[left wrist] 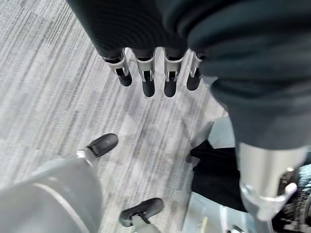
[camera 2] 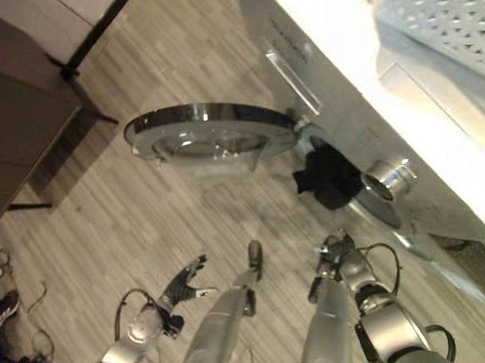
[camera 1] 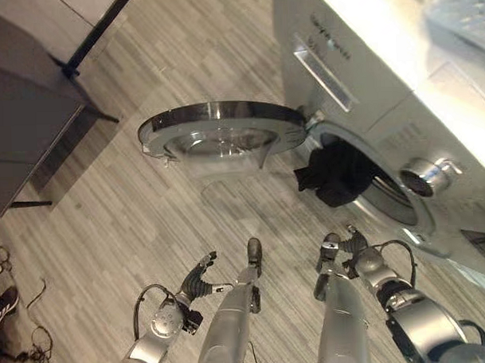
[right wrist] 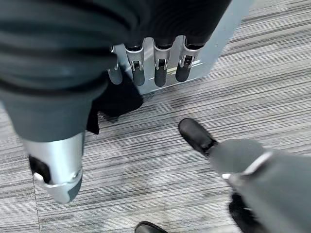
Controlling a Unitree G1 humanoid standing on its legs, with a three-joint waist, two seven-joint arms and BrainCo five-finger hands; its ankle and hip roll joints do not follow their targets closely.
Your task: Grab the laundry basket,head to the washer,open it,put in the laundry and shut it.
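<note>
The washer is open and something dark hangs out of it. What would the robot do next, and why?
Probably push the dark laundry fully into the drum with the right hand, since it spills over the washer opening and the door stands wide open. Both hands are empty; the left hand hangs lower.

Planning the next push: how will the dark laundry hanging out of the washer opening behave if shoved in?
The laundry droops over the drum rim in folds, so it is probably floppy and light. It would likely bunch rather than slide in whole, and a loose edge might fall back toward the open door.
</note>
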